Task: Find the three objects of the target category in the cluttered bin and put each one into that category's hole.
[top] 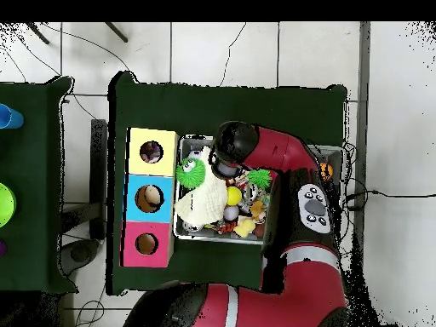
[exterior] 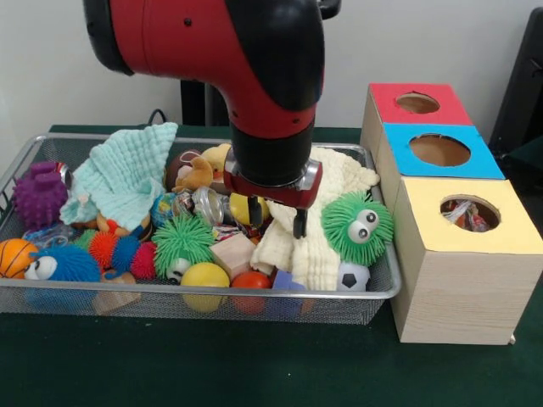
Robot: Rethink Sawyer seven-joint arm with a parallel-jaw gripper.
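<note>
**binwatcher:** So the red and black arm (exterior: 246, 59) comes down from the top of the front view, right over the middle of the bin (exterior: 212, 292). The hand (exterior: 277, 219) hangs just above the clutter, its two dark fingers (exterior: 299, 222) pointing down with a gap between them and nothing in it, so it's spread and empty. One finger sits right over the cream cloth (exterior: 318, 246).

**meshfan:** And the patterned fabric bundles?

**binwatcher:** Can't pick any out in the bin for sure. There's a white, red and blue scrap showing inside the hole (exterior: 469, 213) of the yellow-topped box (exterior: 462, 263) at the right of the frame, which looks like one, but it's too small to say more.

**meshfan:** What's lying around the hand?

**binwatcher:** Green spiky ball with googly eyes (exterior: 358, 227) just right of it, resting on the cream cloth. Mint cloth (exterior: 127, 174) at the upper left of the bin, purple spiky ball (exterior: 38, 195) at the far left. Along the front edge there's a yellow ball (exterior: 204, 276) and a little soccer ball (exterior: 353, 277).

**meshfan:** The boxes?

**binwatcher:** Three in a row touching the bin's right side on the green table (exterior: 254, 365): the yellow one nearest the camera, then the blue-topped box (exterior: 441, 151), then the red-topped box (exterior: 416, 103).
</note>
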